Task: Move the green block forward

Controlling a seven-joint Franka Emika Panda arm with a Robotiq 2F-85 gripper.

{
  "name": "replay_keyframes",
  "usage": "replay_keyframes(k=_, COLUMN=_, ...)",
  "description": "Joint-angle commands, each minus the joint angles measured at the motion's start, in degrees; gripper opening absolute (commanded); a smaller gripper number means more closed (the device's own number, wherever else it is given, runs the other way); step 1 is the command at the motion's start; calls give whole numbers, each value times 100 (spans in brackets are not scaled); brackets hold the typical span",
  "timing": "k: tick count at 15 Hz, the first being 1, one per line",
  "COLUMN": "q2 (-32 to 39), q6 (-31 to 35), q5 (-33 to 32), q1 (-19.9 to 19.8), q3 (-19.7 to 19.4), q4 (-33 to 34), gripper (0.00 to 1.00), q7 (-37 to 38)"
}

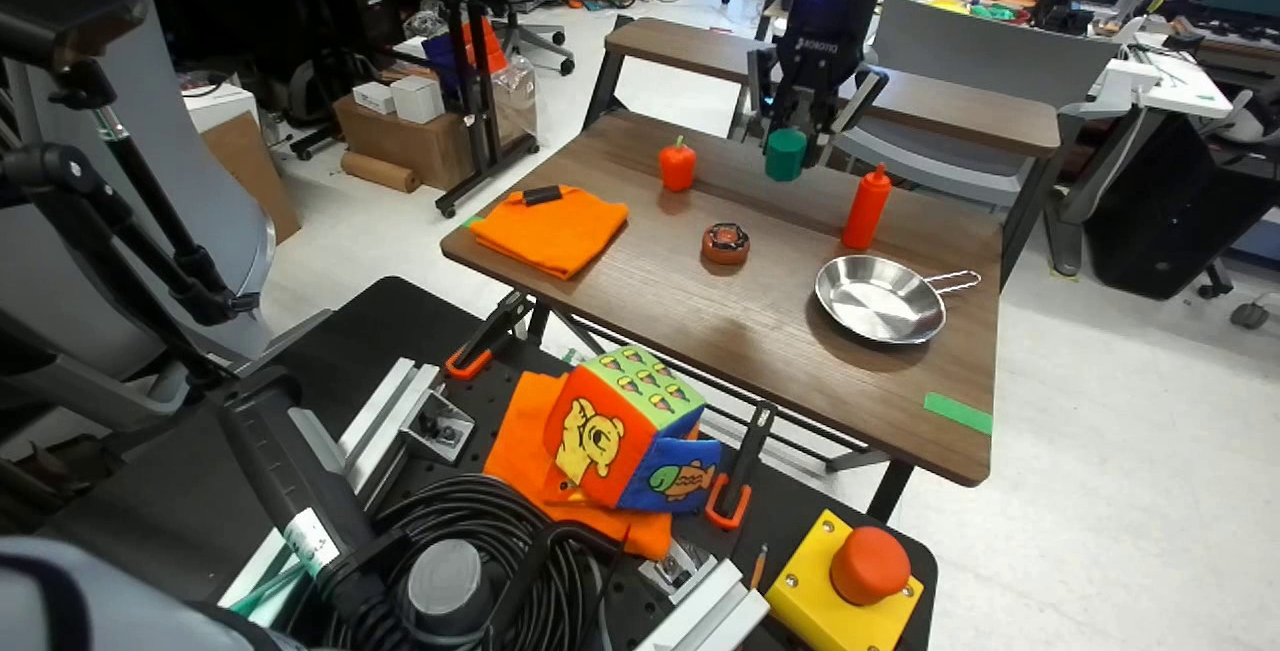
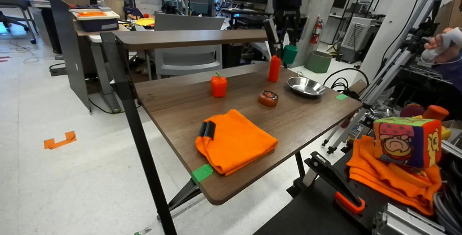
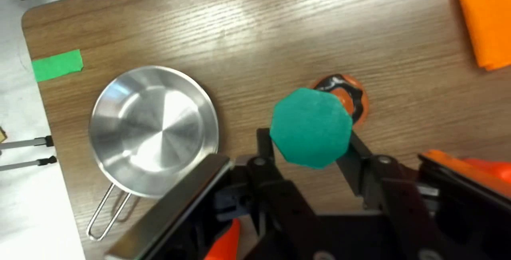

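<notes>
The black Robotiq gripper [image 3: 308, 142] is pinching the stubby dark green block [image 3: 311, 124], its jaws sitting only partway closed and the block filling the gap. In the wrist view that block is showing up a bit right of centre, partly covering a round orange-and-black thing [image 3: 358, 100], while a shiny round steel pan [image 3: 155, 132] is hogging the left. In an exterior view the block is hanging in mid-air, upper frame, right of middle. A red plastic squeeze bottle [image 1: 867, 209] is standing to its lower right and a folded orange cloth [image 1: 555, 236] is lying left of centre, both on the brown wood-grain table [image 1: 640, 276].
</notes>
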Motion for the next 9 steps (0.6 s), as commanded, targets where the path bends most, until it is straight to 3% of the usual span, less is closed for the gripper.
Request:
replay_keyframes(k=1, q2=782, q6=-580, q5=55, q1=66, q3=-14, q4=1428, gripper=19, q7=251)
replay_keyframes(k=9, q2=2584, q6=-822, q5=125, q1=276, q3=-26, q4=3624, gripper=19, q7=763)
